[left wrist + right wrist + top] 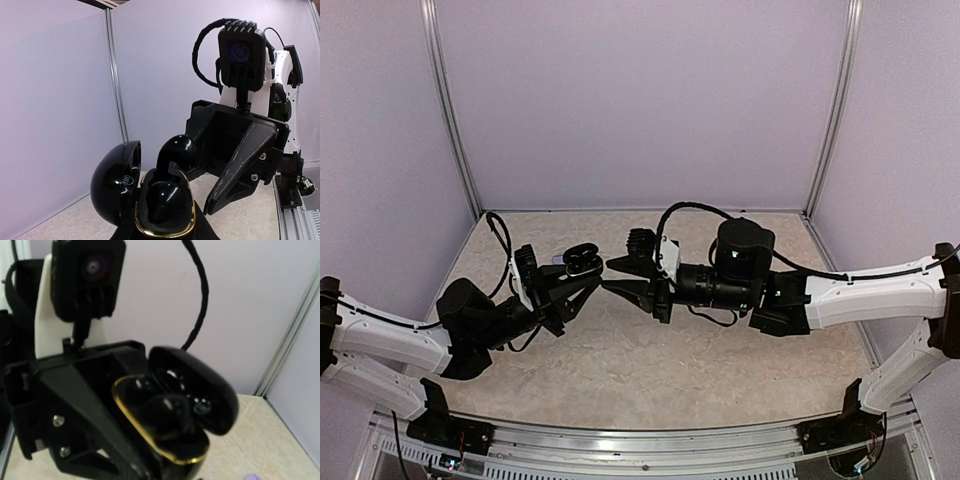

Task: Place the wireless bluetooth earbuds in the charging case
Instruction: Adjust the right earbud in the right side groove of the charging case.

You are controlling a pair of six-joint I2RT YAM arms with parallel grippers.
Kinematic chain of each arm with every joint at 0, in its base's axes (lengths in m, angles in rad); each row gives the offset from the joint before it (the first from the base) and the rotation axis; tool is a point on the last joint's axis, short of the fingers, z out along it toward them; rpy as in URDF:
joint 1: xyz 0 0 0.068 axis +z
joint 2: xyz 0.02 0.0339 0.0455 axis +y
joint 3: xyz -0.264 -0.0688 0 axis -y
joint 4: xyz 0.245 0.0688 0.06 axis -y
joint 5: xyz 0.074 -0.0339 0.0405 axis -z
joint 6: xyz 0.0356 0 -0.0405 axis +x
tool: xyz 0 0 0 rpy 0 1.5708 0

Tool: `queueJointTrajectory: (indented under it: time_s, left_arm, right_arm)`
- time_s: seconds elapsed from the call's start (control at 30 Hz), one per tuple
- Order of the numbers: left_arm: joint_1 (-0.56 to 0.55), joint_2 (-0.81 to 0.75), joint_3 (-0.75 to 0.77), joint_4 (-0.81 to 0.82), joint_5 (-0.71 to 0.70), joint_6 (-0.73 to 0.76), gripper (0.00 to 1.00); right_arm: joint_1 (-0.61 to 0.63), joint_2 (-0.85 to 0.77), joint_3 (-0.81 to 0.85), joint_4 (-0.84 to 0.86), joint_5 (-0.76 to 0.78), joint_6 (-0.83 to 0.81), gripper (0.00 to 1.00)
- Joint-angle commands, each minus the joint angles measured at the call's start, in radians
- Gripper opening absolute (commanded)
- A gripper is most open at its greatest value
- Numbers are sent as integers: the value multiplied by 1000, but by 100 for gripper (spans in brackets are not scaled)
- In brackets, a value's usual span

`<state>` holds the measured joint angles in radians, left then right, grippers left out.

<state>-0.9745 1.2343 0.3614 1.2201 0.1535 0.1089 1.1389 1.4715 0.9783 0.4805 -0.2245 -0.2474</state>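
Note:
My left gripper is shut on a glossy black charging case with a gold rim and holds it above the table. Its lid stands open. One black earbud sits in the case. A second black earbud stands with its stem in the case and its head above the rim. My right gripper is open right beside the case, one finger close to the raised bud. The right wrist view shows the case blurred. The black earbuds are in view.
A small lilac object lies on the beige table behind the case; it also shows in the right wrist view. Pale walls with metal posts enclose the table. The left gripper's body fills the right wrist view's left side.

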Motion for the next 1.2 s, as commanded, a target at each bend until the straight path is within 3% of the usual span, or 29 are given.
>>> queueJointTrajectory:
  time_s: [0.0, 0.23, 0.5, 0.77, 1.17]
  left_arm:
    - [9, -7, 3, 34, 1, -19, 0]
    - [48, -3, 13, -35, 169, -98, 0]
    - [47, -1, 21, -79, 260, -105, 0]
    - [41, 34, 46, -82, 285, -105, 0]
    - [13, 53, 49, -79, 266, -99, 0]
  right_arm:
    - [4, -17, -3, -14, -1, 1, 38]
    - [-3, -97, -23, -96, 21, 42, 54]
    - [-14, -185, -14, -216, 0, 91, 73]
    - [-16, -142, 61, -293, -1, 128, 80]
    - [-14, -108, 90, -292, 53, 138, 80]
